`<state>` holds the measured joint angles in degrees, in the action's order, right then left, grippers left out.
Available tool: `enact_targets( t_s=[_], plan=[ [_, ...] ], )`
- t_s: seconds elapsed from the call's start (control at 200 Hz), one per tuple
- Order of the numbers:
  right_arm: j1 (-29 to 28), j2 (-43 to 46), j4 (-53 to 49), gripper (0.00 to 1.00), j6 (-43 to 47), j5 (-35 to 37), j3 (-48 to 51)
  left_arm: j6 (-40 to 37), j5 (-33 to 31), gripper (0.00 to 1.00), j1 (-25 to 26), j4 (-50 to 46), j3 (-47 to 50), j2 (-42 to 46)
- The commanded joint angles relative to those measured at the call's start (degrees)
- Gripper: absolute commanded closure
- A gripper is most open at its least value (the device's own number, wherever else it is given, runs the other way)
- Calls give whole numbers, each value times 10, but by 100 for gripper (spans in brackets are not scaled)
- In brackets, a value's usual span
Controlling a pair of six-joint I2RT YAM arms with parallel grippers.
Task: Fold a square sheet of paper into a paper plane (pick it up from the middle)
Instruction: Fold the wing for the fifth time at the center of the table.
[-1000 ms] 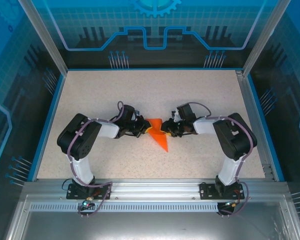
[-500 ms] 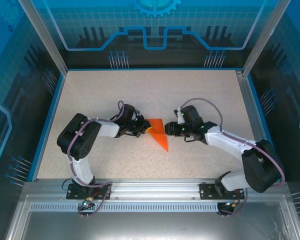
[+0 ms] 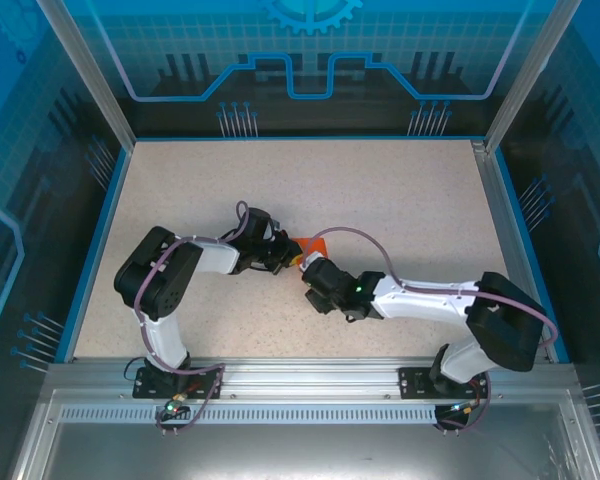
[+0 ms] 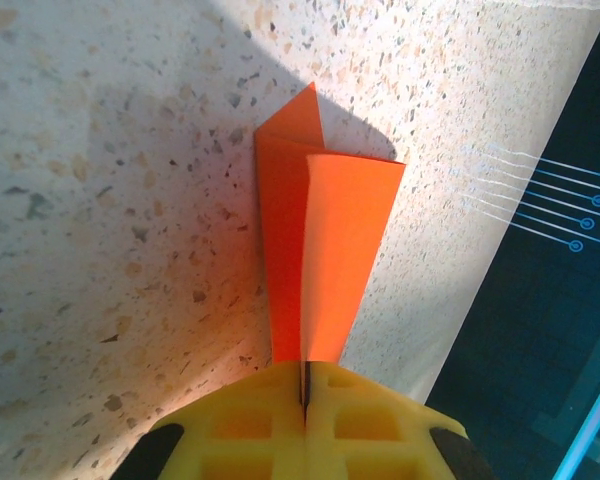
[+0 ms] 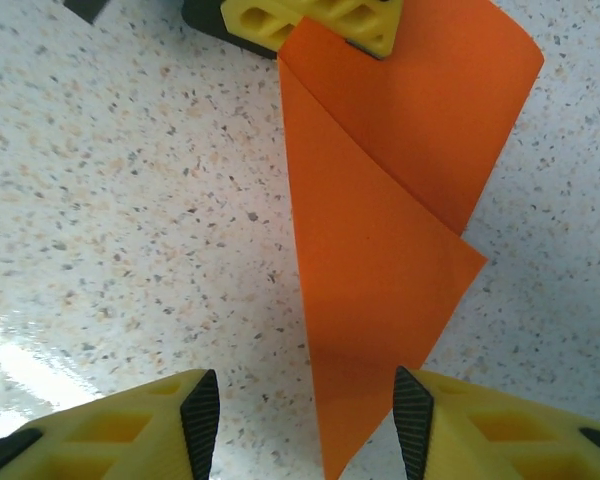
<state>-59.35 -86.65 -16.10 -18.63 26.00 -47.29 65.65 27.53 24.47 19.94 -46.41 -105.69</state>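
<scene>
Overhead, my right arm has swung in above the paper plane (image 3: 313, 243) since a second ago. Left wrist: left gripper (image 4: 305, 390) clenched on its edge (jaws together). Right wrist: right gripper (image 5: 300, 420) released, spread astride its tip on the table (image 5: 130, 200).

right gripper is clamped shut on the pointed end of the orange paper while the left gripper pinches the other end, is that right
Not quite. The right gripper is open, not clamped shut. In the right wrist view its fingers stand apart on either side of the pointed end of the orange paper. The left gripper does pinch the other end.
</scene>
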Motion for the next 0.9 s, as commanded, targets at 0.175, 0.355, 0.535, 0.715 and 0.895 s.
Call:
enact_targets(
  t_s=[0.175, 0.355, 0.535, 0.715, 0.895],
  plan=[
    [-41, -108, -68, 55, -6, 122, -95, -15, 12, 95, -4, -14, -10, 22],
    [-50, -146, -98, 59, -34, 147, -122, -15, 15, 95, -4, -16, -10, 23],
    [-54, -163, -109, 66, -49, 160, -129, -20, 14, 95, -5, -22, -11, 27],
    [-55, -170, -114, 71, -55, 167, -131, -21, 13, 95, -4, -27, -11, 30],
    [-55, -168, -108, 77, -56, 167, -128, -23, 13, 95, -4, -30, -11, 28]
  ],
)
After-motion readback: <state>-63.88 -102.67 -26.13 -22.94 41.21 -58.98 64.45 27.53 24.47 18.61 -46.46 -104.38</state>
